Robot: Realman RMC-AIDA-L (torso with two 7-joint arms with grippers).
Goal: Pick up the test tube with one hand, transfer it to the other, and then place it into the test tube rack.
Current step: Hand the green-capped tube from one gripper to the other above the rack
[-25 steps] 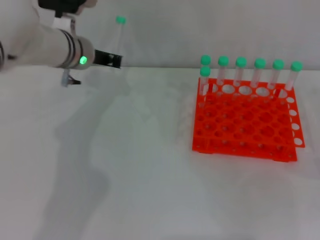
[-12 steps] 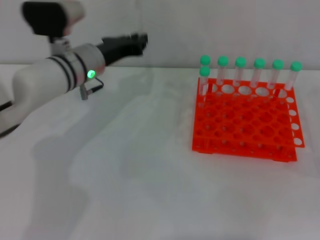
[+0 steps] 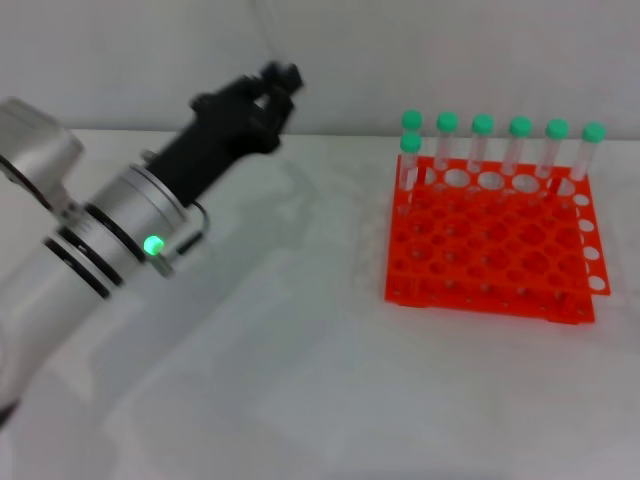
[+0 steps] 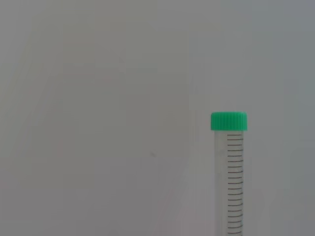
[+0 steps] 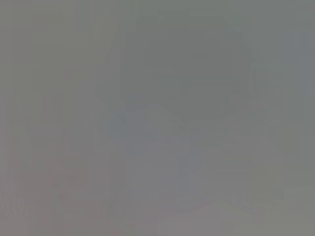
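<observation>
My left gripper (image 3: 277, 82), black on the silver arm with the green light, is raised over the table's far middle-left and is shut on the test tube. In the left wrist view the test tube (image 4: 230, 187) is a clear graduated tube with a green cap (image 4: 229, 121), seen against a plain grey wall. In the head view its upper part runs out of the top edge. The orange-red test tube rack (image 3: 490, 250) stands on the table at the right, well apart from the gripper. My right gripper is out of view, and the right wrist view shows only blank grey.
Several green-capped tubes (image 3: 482, 140) stand in the rack's back row, with one more (image 3: 410, 160) just in front at its left end. The white table (image 3: 300, 380) stretches between my left arm and the rack.
My left arm has swung in from the far left and reached toward the middle of the table. The tube's green cap has left the top of the head view.
</observation>
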